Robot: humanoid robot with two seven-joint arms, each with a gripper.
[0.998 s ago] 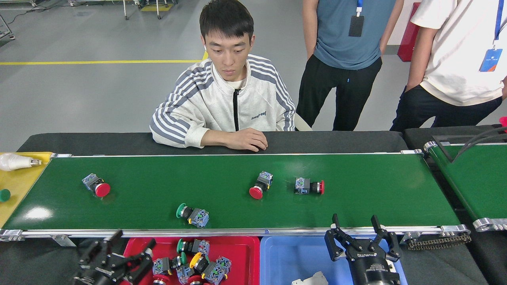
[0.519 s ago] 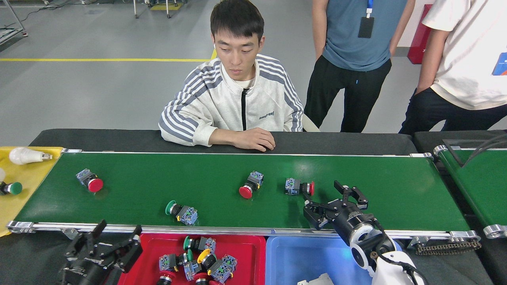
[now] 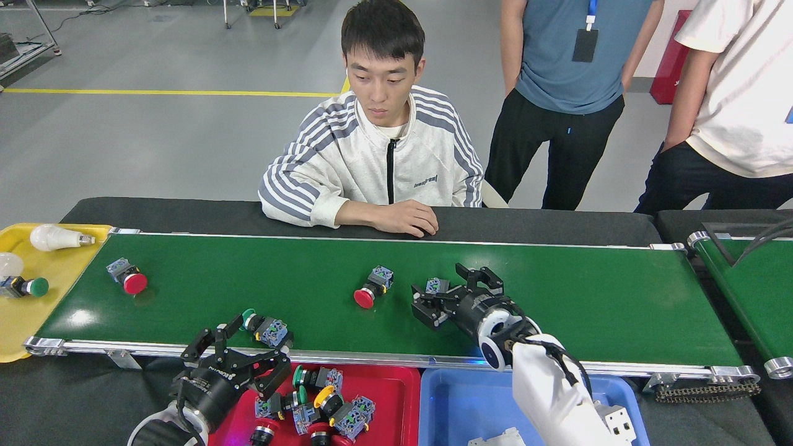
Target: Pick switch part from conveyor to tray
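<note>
Head view: at far left we see a yellow tray (image 3: 37, 310) holding a light bulb (image 3: 59, 237) and a green-capped switch (image 3: 25, 287). On the conveyor (image 3: 588, 297) a red-capped switch part (image 3: 127, 277) lies near the left end. Our left gripper (image 3: 245, 347) hangs spread wide at the near rail, just beside a green-capped switch part (image 3: 265, 327). Below it the red tray (image 3: 396, 387) holds several switches. Mid-belt lies another red-capped switch part (image 3: 373, 287). Our right gripper (image 3: 455, 291) reaches over the belt, fingers apart around a third switch part (image 3: 436, 285), not clamped. The blue tray (image 3: 458, 402) sits at right
</note>
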